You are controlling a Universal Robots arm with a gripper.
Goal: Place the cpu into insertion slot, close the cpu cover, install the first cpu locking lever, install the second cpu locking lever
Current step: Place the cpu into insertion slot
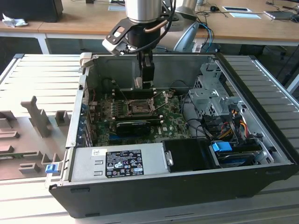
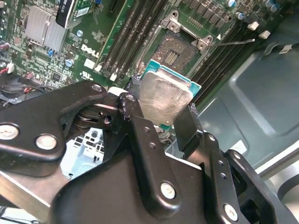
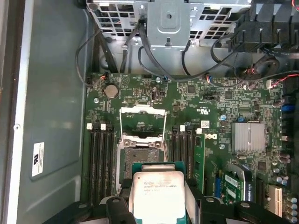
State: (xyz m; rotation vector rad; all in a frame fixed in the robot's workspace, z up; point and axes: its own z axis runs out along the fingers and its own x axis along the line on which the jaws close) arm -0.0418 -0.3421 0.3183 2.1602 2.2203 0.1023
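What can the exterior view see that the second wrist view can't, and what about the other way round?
The exterior view adds the whole black metal computer case, the grey power supply box with its label and the wooden desk behind. The second wrist view adds the flat square silver-topped cpu, pinched between the black fingers, held in the air and not yet set down. Both share the black gripper, the green circuit board and the open square insertion slot with its silver rim.

The square, silver-topped cpu is suspended clear of the exposed, dark-centred insertion slot, with the silver-framed cpu cover swung fully open beside it.
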